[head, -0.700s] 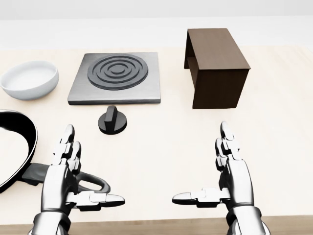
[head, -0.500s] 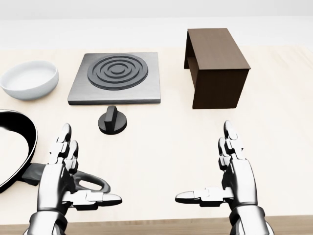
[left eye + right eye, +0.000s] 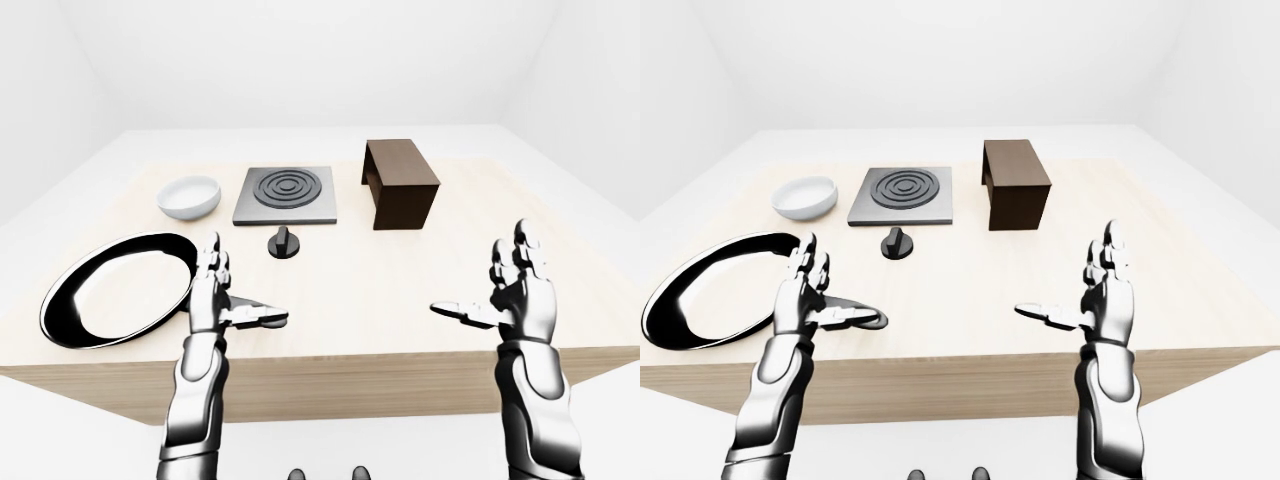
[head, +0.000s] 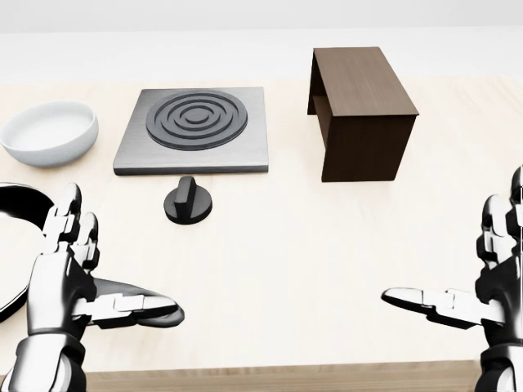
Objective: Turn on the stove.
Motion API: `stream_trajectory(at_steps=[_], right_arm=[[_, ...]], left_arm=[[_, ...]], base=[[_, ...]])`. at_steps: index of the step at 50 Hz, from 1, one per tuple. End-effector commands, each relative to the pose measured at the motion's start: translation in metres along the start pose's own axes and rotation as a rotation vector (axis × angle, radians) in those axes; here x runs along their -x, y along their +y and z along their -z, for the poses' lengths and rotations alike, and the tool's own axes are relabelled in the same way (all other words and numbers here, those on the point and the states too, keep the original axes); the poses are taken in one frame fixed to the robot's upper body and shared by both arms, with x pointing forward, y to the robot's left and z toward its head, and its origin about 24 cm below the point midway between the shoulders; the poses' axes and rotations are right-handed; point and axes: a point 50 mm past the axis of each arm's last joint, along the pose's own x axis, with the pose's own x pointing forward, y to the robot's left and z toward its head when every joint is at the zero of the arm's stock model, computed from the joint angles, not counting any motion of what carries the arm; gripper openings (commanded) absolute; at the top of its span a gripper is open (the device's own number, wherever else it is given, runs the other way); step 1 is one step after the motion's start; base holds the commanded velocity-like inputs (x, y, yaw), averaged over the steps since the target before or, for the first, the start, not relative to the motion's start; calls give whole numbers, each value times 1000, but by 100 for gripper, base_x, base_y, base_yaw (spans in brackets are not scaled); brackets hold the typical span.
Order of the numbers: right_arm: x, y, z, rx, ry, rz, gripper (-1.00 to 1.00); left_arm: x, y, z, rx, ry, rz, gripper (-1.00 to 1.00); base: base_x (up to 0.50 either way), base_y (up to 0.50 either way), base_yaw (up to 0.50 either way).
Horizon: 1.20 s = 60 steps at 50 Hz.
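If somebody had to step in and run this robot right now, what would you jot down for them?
Left hand: open, empty, low at the head view's left, over the frying pan handle.
Right hand: open, empty, low at the right.
Stove: up the table, centre-left; its black knob stands on the table just below it, untouched. White bowl left of the stove, brown box right.
Done: nothing visible. Left: reach the knob, probably with the nearer left hand, and turn it.
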Motion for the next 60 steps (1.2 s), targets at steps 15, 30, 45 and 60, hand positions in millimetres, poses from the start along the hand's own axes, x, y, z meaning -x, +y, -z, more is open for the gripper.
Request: stream_trajectory(at_steps=[15, 30, 45, 60], right_arm=[[16, -53, -56, 9, -232, 227, 100], [16, -50, -54, 14, -220, 214, 100], [17, -50, -54, 15, -220, 210, 100], [17, -47, -56, 16, -231, 192, 100]], left_arm=[[0, 2, -3, 0, -11, -11, 100], [1, -1, 0, 1, 0, 0, 100], [2, -2, 0, 0, -2, -2, 100], [3, -4, 0, -2, -1, 9, 100]], base=[[4, 0, 0], [28, 0, 0], [30, 0, 0], [30, 0, 0]])
